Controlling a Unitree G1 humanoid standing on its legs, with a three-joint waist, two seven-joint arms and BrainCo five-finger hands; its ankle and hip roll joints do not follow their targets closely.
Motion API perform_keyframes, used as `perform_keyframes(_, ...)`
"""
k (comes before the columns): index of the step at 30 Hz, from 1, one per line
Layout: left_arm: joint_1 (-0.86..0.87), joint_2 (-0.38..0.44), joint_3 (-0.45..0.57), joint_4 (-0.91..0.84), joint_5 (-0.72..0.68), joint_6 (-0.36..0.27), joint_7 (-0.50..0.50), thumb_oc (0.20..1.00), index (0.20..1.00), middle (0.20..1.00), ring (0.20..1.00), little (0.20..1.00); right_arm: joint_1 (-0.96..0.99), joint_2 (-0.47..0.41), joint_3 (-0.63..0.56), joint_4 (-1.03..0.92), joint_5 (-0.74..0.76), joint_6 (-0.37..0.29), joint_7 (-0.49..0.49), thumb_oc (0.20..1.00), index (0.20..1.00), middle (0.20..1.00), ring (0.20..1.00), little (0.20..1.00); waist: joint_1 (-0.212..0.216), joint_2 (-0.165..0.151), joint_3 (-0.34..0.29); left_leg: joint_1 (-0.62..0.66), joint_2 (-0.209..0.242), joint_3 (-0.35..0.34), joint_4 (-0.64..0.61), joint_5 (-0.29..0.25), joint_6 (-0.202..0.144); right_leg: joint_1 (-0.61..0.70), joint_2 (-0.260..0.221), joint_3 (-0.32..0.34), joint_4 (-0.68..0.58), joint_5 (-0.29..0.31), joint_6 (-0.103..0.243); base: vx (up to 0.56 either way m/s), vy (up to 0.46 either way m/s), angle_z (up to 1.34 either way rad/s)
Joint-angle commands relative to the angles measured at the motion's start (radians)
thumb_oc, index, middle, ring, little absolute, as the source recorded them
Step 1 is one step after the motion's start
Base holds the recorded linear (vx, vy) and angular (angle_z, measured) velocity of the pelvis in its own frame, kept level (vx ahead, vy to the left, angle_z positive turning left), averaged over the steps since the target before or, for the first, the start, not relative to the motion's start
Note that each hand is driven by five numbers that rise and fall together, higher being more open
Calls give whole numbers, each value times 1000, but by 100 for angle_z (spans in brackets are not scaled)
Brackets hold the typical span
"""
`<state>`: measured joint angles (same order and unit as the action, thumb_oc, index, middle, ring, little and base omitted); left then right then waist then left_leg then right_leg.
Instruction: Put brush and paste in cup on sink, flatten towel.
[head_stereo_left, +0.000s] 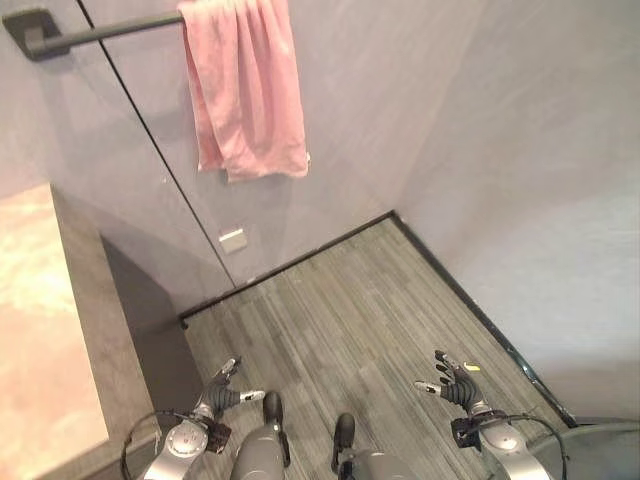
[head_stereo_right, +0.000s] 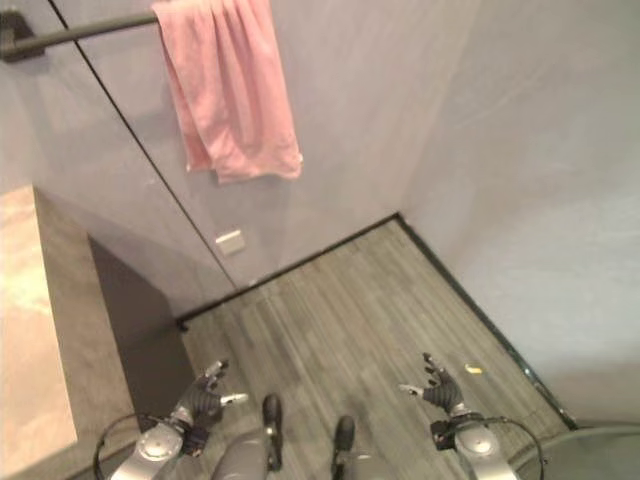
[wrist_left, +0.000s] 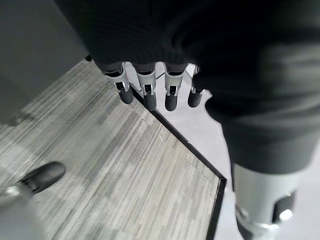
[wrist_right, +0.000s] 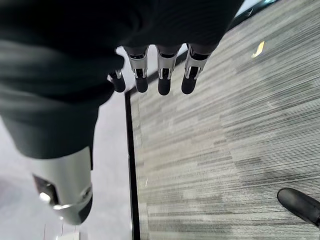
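We see the towel (head_stereo_left: 245, 85) hanging over a dark bar (head_stereo_left: 110, 30) high on the wall, well above and ahead of both hands. It is pink, bunched toward one end of the bar rather than spread, with its lower edge uneven and a fold showing down its front. Its top edge is cut off by the frame, so we cannot tell how it lies across the bar.

Our left hand (head_stereo_left: 222, 392) hangs low near the floor (head_stereo_left: 350, 300), just beside the corner of the tabletop (head_stereo_left: 85, 300), fingers straight and a little spread, holding nothing. In its wrist view the fingers (wrist_left: 146, 95) point out in a row over the grey planks. Our right hand (head_stereo_left: 452, 382) hangs low on the other side, near the dark strip where the floor meets the wall, fingers likewise straight and splayed, empty. Its wrist view shows the fingers (wrist_right: 162, 82) over the planks as well.

A small yellow scrap (wrist_right: 258, 48) lies on the floor just past the right hand; we cannot make out what it is. A small pale plate (head_stereo_left: 232, 239) sits low on the wall below the towel. The tabletop is cut off at the left edge, showing only a pale surface with a grey side.
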<state>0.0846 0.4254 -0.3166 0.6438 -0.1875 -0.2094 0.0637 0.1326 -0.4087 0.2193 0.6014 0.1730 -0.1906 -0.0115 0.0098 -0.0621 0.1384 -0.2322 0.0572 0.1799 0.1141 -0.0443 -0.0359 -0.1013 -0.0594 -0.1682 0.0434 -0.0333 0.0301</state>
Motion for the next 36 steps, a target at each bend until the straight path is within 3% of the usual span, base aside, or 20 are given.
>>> perform_keyframes(1, 13, 66, 36, -49, 9, -35, 0, 1000, 1000, 1000, 1000, 1000, 19, 19, 0, -30, -12, -23, 14, 1000, 1000, 1000, 1000, 1000, 5, -45, -67, -15, -49, -18, 71, -6, 52, 113, -28, 17, 71, -47, 94, 168, 203, -14)
perform_keyframes(4, 23, 69, 39, -54, 11, -33, -2, 1000, 1000, 1000, 1000, 1000, 16, 32, 5, -31, -10, -24, 18, 1000, 1000, 1000, 1000, 1000, 11, -45, -79, 3, -60, -19, 69, -23, 63, 113, -47, 28, 82, -18, 109, 109, 186, 1)
perform_keyframes(7, 22, 81, 23, -54, 38, -35, -8, 1000, 1000, 1000, 1000, 1000, -4, 50, 43, -22, -16, -25, 32, 1000, 1000, 1000, 1000, 1000, 16, -31, -76, 56, -92, -34, 61, -53, 95, 69, -90, 49, 234, 84, 134, 106, 255, 10)
perform_keyframes(9, 11, 89, 4, -59, 51, -36, -11, 1000, 1000, 1000, 1000, 1000, -10, 53, 62, -16, -16, -26, 37, 1000, 1000, 1000, 1000, 1000, 3, -14, -65, 82, -101, -69, 58, -52, 104, 34, -66, 99, 343, 125, 130, 115, 186, 5)
perform_keyframes(11, -8, 88, -18, -50, 63, -38, -16, 1000, 1000, 1000, 1000, 1000, -6, 51, 71, -31, -10, -27, 44, 1000, 1000, 1000, 1000, 1000, -39, 3, -64, 128, -112, -129, 26, -39, 106, -37, 40, 207, 386, 84, 110, 173, 162, 57)
perform_keyframes(12, -11, 88, -19, -51, 66, -39, -17, 1000, 1000, 1000, 1000, 1000, 0, 51, 73, -43, -10, -28, 50, 1000, 1000, 1000, 1000, 1000, -46, 12, -62, 142, -109, -135, 13, -29, 104, -81, 56, 195, 378, 72, 101, 180, 126, 110)
perform_keyframes(14, -9, 83, -31, -45, 68, -42, -17, 1000, 1000, 1000, 1000, 1000, 4, 45, 80, -61, -9, -34, 50, 1000, 1000, 1000, 1000, 1000, -45, 14, -57, 167, -101, -141, 4, -34, 97, -112, 25, 120, 305, 46, 93, 158, 11, 94)
perform_keyframes(17, -22, 74, -45, -24, 69, -45, -12, 1000, 1000, 1000, 1000, 1000, 6, 44, 82, -58, 4, -40, 47, 1000, 1000, 1000, 1000, 1000, -68, 12, -50, 193, -106, -187, 4, -43, 89, -147, 39, 159, 191, 57, 101, 234, -59, 27)
perform_keyframes(18, -31, 65, -46, -9, 67, -50, -8, 1000, 1000, 1000, 1000, 1000, 9, 41, 87, -64, 1, -38, 47, 1000, 1000, 1000, 1000, 1000, -82, 6, -37, 230, -107, -221, 10, -60, 79, -167, 30, 194, 104, 104, 123, 284, -81, 46)
perform_keyframes(19, -34, 60, -44, -3, 65, -51, -3, 1000, 1000, 1000, 1000, 1000, 9, 40, 92, -67, -4, -38, 47, 1000, 1000, 1000, 1000, 1000, -83, 0, -37, 242, -105, -230, 10, -64, 75, -170, 26, 195, 82, 113, 128, 355, -114, 54)
perform_keyframes(23, -43, 54, -49, 16, 75, -52, 2, 1000, 1000, 1000, 1000, 1000, 19, 32, 90, -71, -10, -34, 50, 1000, 1000, 1000, 1000, 1000, -87, -25, -58, 257, -99, -282, 34, -70, 58, -116, 54, 238, 79, 116, 124, 215, -104, 58)
perform_keyframes(29, -24, 29, -30, 49, 53, -42, 12, 1000, 1000, 1000, 1000, 1000, 17, 20, 99, -68, -16, -30, 56, 1000, 1000, 1000, 1000, 1000, -73, -33, -109, 289, -48, -327, -21, -39, 27, -76, 69, 179, 68, 83, 103, 185, -108, 33)
perform_keyframes(36, -21, 12, -10, 76, 29, -31, 25, 1000, 1000, 1000, 1000, 1000, 8, 21, 113, -76, -9, -30, 54, 1000, 1000, 1000, 1000, 1000, -68, -34, -116, 307, -11, -364, -42, -11, -1, -58, 75, 137, 92, 40, 88, 102, -59, 11)
